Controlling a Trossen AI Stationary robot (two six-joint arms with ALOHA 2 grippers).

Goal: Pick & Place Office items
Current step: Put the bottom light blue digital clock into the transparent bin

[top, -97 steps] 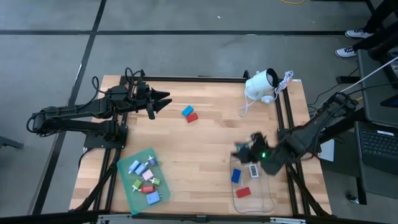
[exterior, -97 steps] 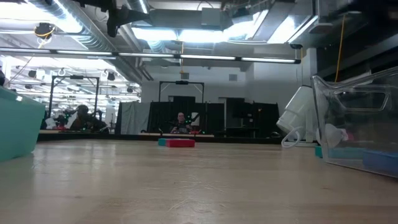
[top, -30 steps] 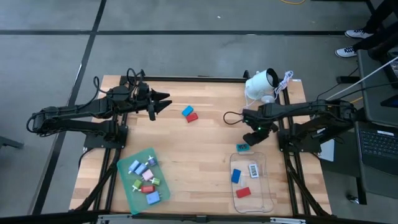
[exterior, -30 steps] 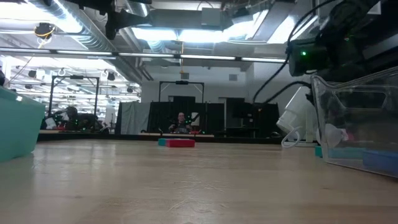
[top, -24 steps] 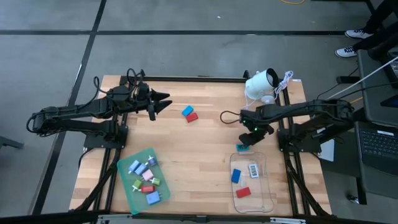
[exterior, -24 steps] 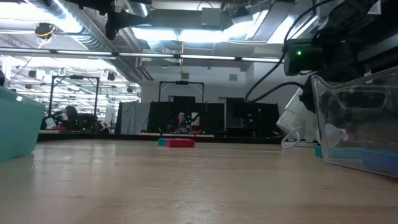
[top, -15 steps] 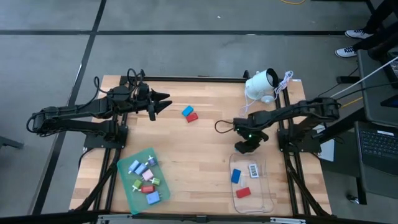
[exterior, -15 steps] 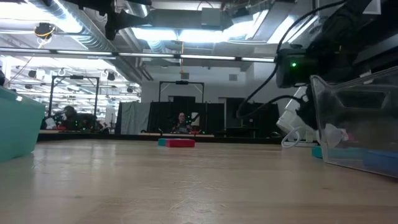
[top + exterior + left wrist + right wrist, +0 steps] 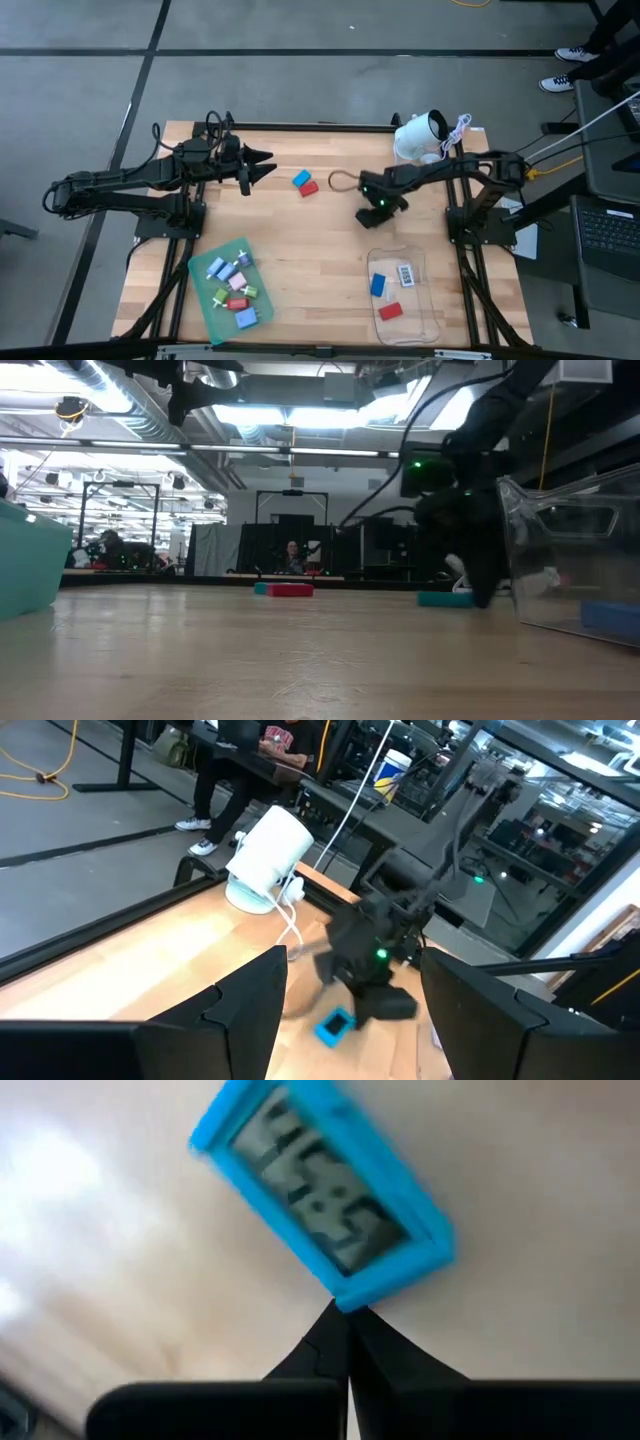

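My left claw point(image 9: 262, 165) is hanging idle over the desk point(image 9: 300, 250) at about 10 o'clock, fingers spread, holding nothing.

At 7 o'clock the green tray point(image 9: 232, 290) is holding a cluster of small office items point(image 9: 236, 289) in blue, pink, red and white; I'm reading those as sorted.

Just above centre, toward 12, a blue piece point(image 9: 300, 179) and a red piece point(image 9: 309, 187) are lying touching each other on bare wood, not yet picked.

My right claw point(image 9: 370, 214) is moving low at about 2 o'clock, near the white corded device point(image 9: 420, 137). Its fingertips point(image 9: 340, 1342) are pinched together, tips at the edge of a teal piece point(image 9: 320, 1205) lying flat on the desk; they're sliding it along by its corner.

At 5 o'clock the clear tray point(image 9: 404, 295) is carrying a blue piece point(image 9: 378, 285), a white labelled one point(image 9: 407, 274) and a red one point(image 9: 390, 311).

I'm judging three loose pieces left, most done.
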